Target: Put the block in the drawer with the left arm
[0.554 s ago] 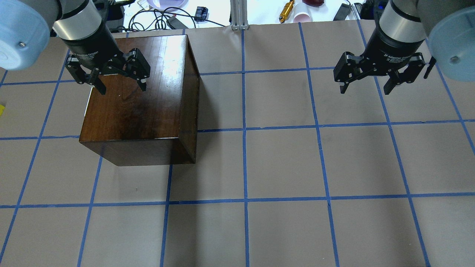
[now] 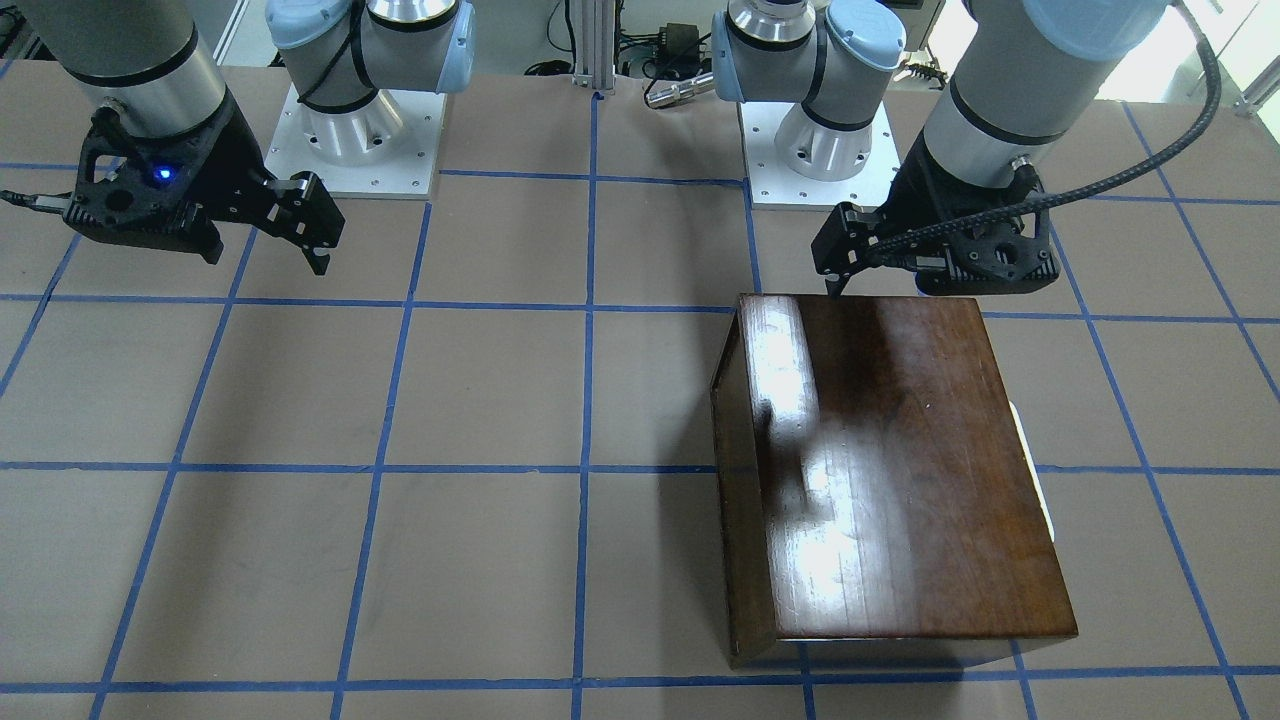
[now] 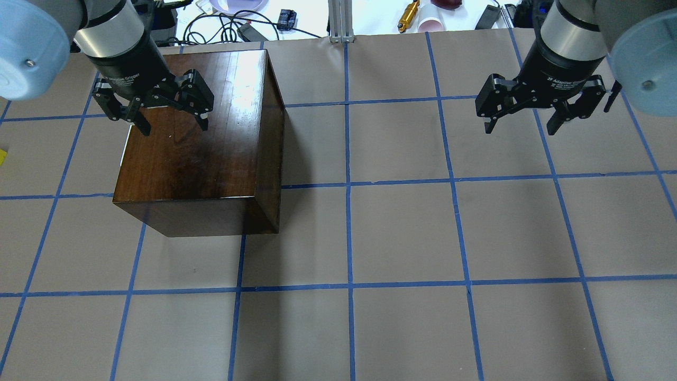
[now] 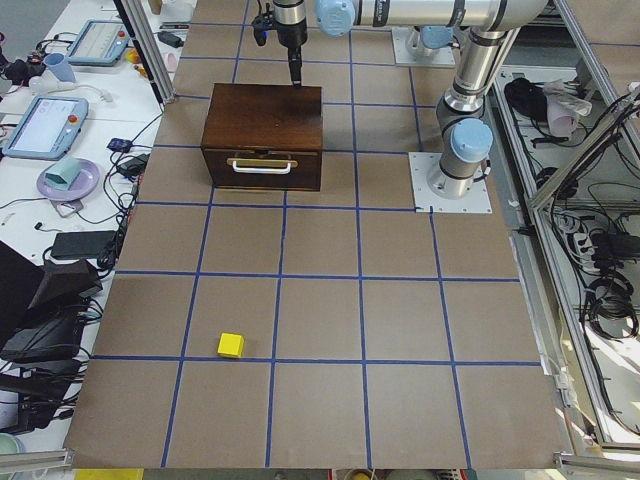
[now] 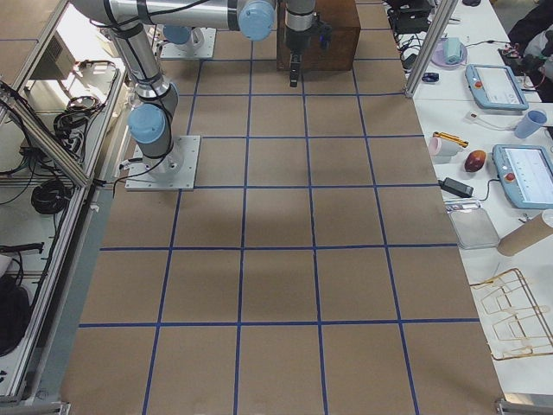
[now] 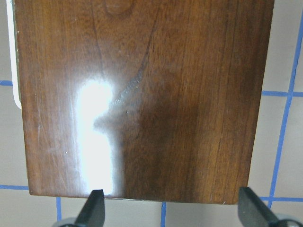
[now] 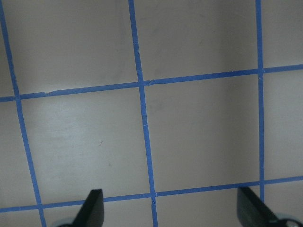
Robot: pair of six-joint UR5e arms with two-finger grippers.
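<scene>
Left gripper (image 3: 173,125): jaws spread wide, nothing between them. It hovers above the glossy dark-brown box (image 3: 190,148), clear of its top. The left wrist view is filled by the box top, with both fingertips (image 6: 94,208) at the bottom of the frame, well apart.

Right gripper (image 3: 521,128): also spread and empty, over bare table (image 3: 402,233) towards the right end. In its wrist view, only brown paper and blue tape lines lie below the fingertips (image 7: 93,208).

Block (image 4: 231,345): small yellow cube, sitting flat on the table near its left end, on the side away from the robot's bases. It is well apart from the box and from both grippers.

Drawer (image 4: 262,175): its dark front sits flush with the box face turned towards the block, pale pull (image 4: 261,162) across it; it looks shut.

The box stands in the left half of the table, close to the edge away from the robot.
</scene>
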